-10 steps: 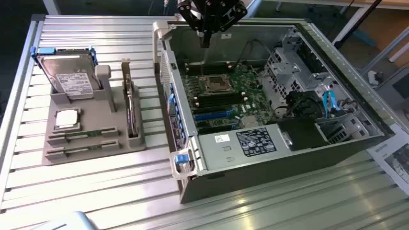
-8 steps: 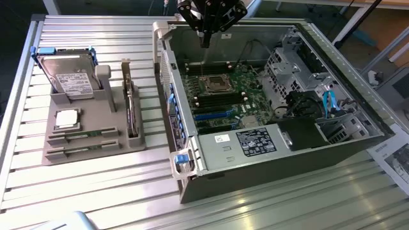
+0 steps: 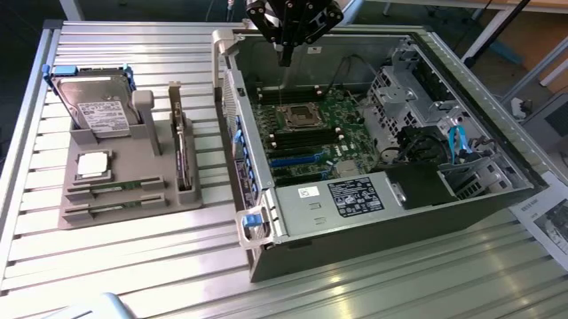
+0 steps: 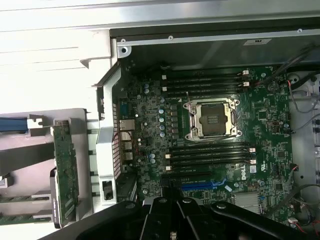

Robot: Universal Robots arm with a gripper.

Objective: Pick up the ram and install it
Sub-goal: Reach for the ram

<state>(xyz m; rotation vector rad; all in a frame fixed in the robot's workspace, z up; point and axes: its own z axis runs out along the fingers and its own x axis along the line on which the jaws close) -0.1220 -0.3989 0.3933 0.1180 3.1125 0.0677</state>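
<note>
Hovering over the far edge of the open computer case [image 3: 355,247], upper centre of the exterior view: gripper [image 3: 284,60], fingers closed together, holding nothing. Ram [image 3: 114,189]: green sticks slotted in the grey tray [image 3: 133,199], exterior view's lower left, bare slatted table [image 3: 133,266] between tray and case. Hard drive [image 3: 102,113] and power supply [image 3: 355,196] labels: unreadable.

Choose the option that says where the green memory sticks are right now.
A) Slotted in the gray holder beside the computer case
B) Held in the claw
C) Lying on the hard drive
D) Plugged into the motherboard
A: the green memory sticks sit in the front slots of the gray holder, to the exterior view's left of the computer case, while the claw hangs over the case.
</note>
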